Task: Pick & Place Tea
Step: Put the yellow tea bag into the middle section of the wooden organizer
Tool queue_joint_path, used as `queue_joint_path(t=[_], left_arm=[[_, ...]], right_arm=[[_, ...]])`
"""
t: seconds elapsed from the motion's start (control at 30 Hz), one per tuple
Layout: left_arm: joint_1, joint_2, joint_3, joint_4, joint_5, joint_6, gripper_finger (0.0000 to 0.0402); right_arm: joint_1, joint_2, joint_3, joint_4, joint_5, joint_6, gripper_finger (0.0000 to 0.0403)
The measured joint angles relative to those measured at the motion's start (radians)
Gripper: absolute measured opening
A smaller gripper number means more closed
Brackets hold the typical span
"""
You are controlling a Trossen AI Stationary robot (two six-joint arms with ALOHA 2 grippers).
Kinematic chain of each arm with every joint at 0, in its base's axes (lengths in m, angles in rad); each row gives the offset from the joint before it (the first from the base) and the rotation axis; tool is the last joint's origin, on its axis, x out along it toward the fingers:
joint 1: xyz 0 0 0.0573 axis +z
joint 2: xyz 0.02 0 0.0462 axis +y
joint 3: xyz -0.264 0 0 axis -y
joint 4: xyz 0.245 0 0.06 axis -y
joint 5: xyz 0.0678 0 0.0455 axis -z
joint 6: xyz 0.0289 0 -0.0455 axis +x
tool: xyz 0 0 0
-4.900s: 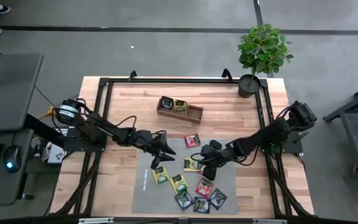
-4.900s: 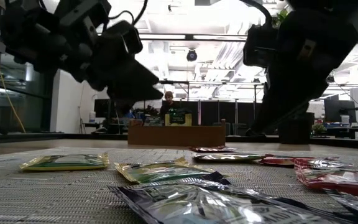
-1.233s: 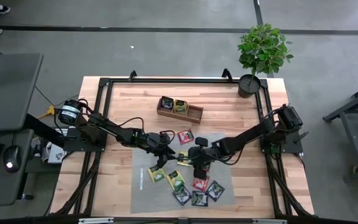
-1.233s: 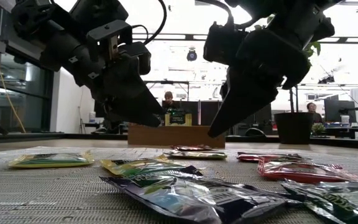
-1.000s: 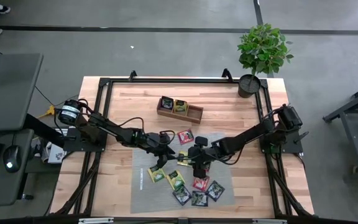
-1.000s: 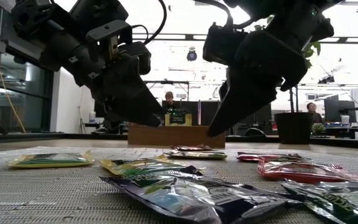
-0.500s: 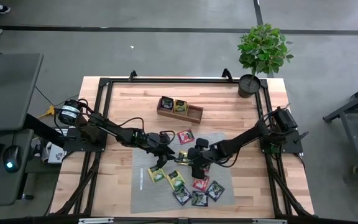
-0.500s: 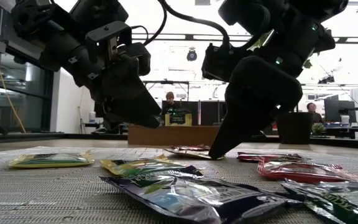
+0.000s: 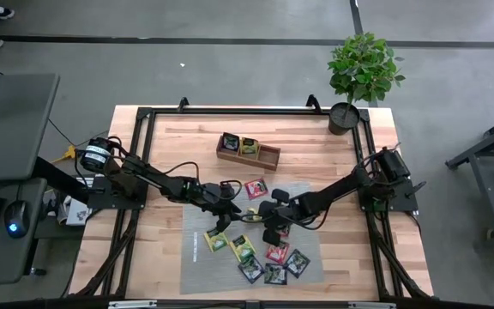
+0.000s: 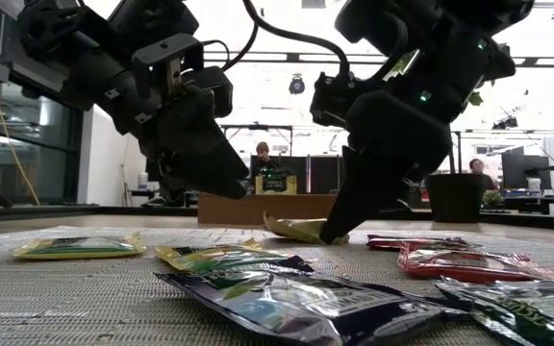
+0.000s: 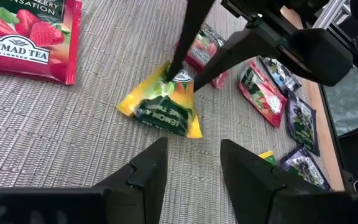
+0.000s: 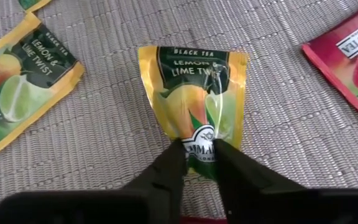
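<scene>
We find the right gripper [image 12: 196, 155] pinched narrow on one edge of a yellow-green sachet [image 12: 193, 93], the far edge lifted off the grey mat [image 12: 104, 124]. A second yellow-green sachet [image 12: 18, 86] lies flat beside it, a red-pink sachet [image 12: 347, 56] on the opposite side. The left gripper [image 11: 191, 165] hangs just beyond the held sachet, fingers parted, holding nothing.
</scene>
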Motion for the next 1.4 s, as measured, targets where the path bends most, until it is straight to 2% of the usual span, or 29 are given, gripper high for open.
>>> queue_joint_path(t=[0.17,0.47,0.6,0.73,0.93,1.1,1.4], left_arm=[[0.0,0.0,0.0,0.0,0.0,0.0,0.0147],[0.0,0.0,0.0,0.001,0.0,0.001,0.0146],[0.005,0.0,0.0,0.02,0.016,0.009,0.0146],[0.035,0.0,0.0,0.053,0.087,0.011,0.0146],[0.097,0.0,0.0,0.16,0.149,0.006,0.0146],[0.137,0.0,0.0,0.197,0.202,-0.073,0.0147],[0.147,0.0,0.0,0.189,0.182,-0.203,0.0146]], right_arm=[[0.001,0.0,-0.001,0.017,-0.005,-0.003,0.0019],[0.006,-0.018,-0.005,0.038,0.097,0.047,0.0019],[0.02,-0.042,-0.009,0.012,0.222,0.042,0.0019],[0.035,-0.064,-0.007,-0.011,0.309,0.073,0.0019],[0.056,-0.082,-0.006,-0.006,0.329,0.058,0.0019],[0.074,-0.114,-0.005,-0.022,0.391,0.055,0.0019],[0.072,-0.128,0.022,-0.067,0.41,-0.014,0.0018]])
